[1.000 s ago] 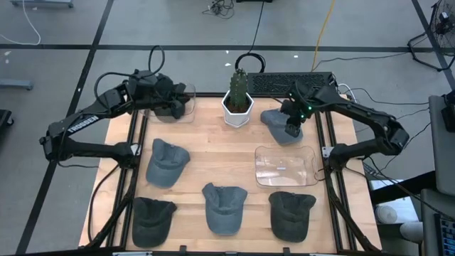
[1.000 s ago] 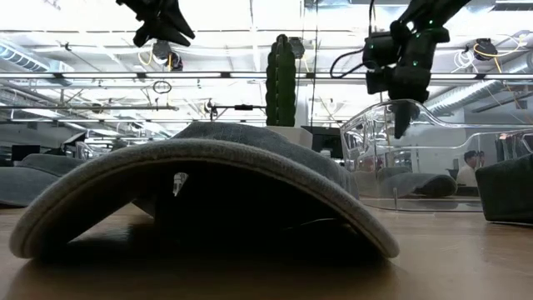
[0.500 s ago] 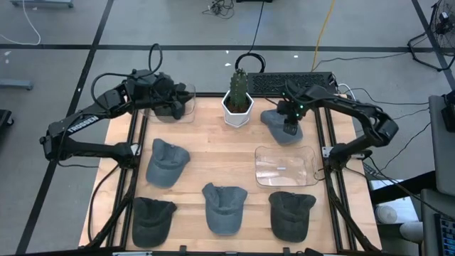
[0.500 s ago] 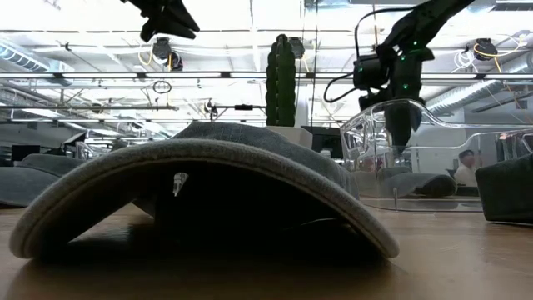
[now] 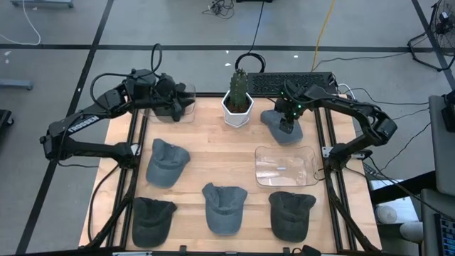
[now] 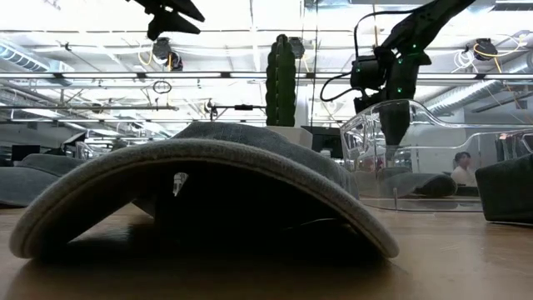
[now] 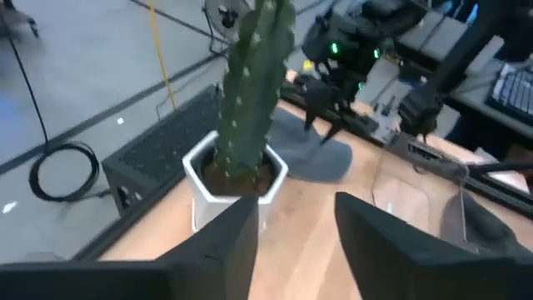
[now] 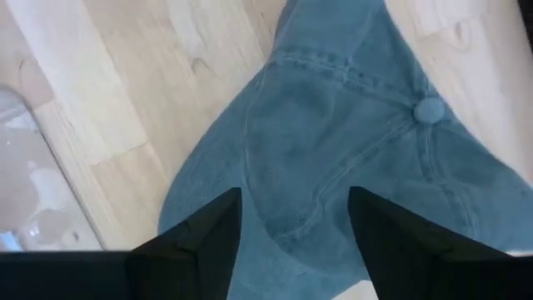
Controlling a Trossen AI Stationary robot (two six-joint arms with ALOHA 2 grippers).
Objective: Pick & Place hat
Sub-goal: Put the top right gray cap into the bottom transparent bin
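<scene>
Hovering right over the blue hat [image 8: 350, 158], your right gripper [image 8: 291, 218] has its fingers apart with the crown straight below, nothing gripped yet. That hat [image 5: 279, 125] sits at the table's [image 5: 213, 153] back edge, between the cactus [image 5: 239, 91] and the gripper's own arm. Your left gripper [image 7: 293, 221] is also spread and empty, up high with the cactus ahead of it.

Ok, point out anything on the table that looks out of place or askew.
Nothing is spilled or damaged. The odd one out is the hat at the back right beside the cactus pot: it lies apart from the other hats, with the right tool, open, right over it. The clear tray holds nothing.
</scene>
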